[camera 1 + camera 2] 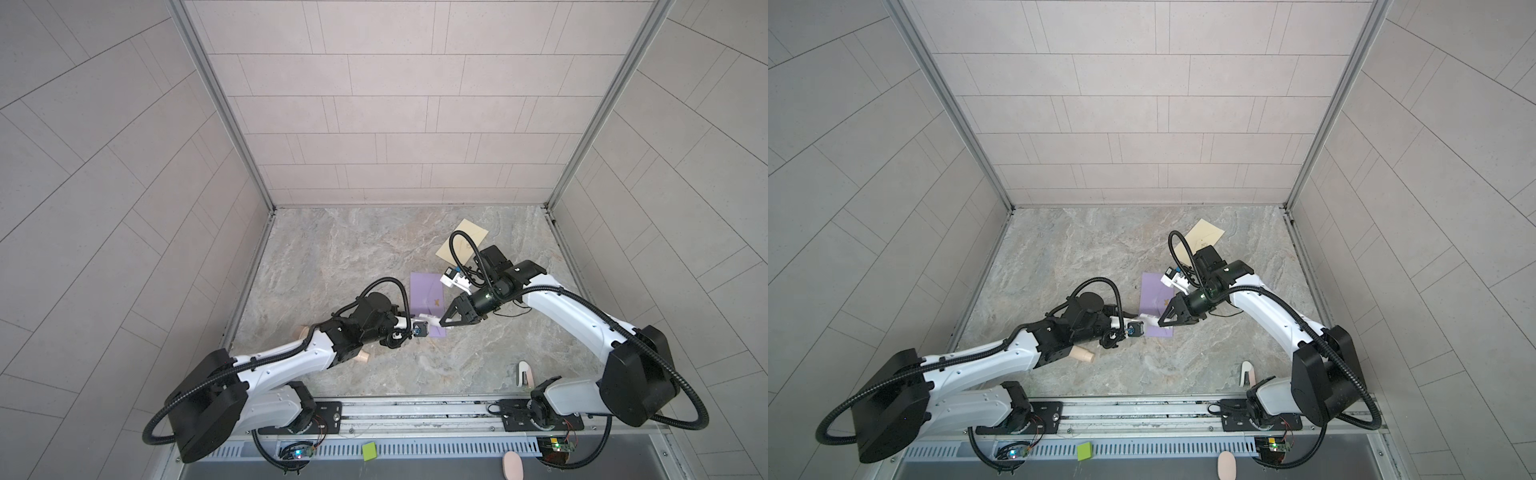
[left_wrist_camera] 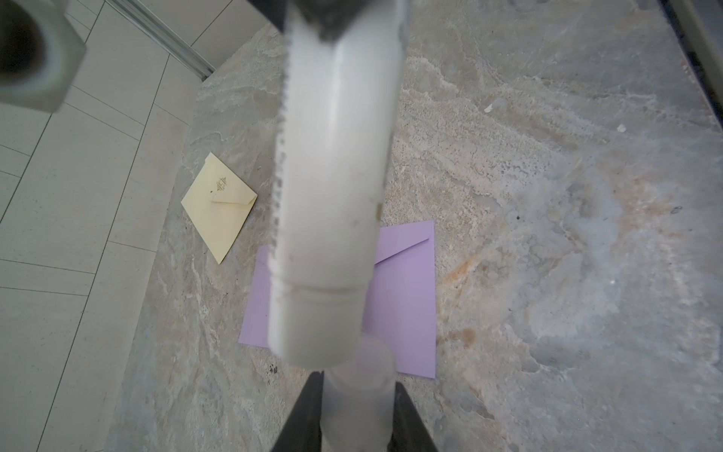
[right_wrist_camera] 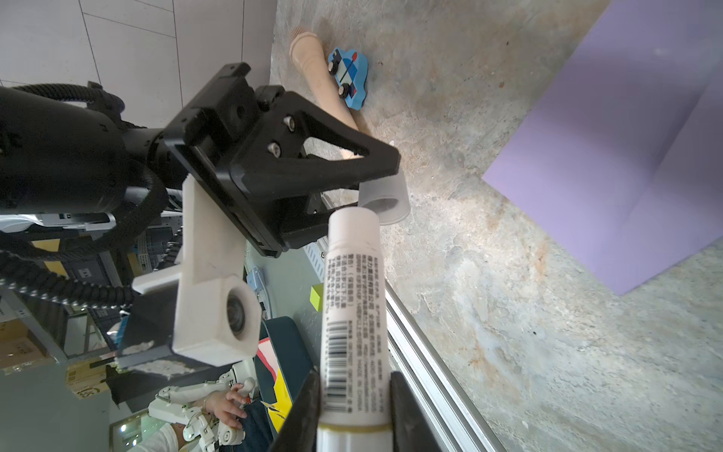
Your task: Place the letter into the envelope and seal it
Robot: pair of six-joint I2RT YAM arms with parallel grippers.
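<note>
Marble tabletop (image 1: 353,249), tiled walls (image 1: 395,104); left jaws pinch cap (image 3: 385,195), right jaws glue stick (image 3: 354,293)

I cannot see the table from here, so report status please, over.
Right gripper shut on glue stick. Left gripper shut on its cap, cap off. Purple envelope flat below them. Nothing blocking.

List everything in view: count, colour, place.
purple envelope: 1, purple, table centre
cream envelope: 1, cream, back right
glue stick: 1, white, in right gripper
cap: 1, translucent, in left gripper
peg: 1, beige, front left
toy car: 1, blue, beside peg
white item: 1, white, front right
green block: 1, green, front ledge
pink oval: 1, pink, front ledge
left gripper: 1, black, shut on cap
right gripper: 1, black, shut on glue stick
</note>
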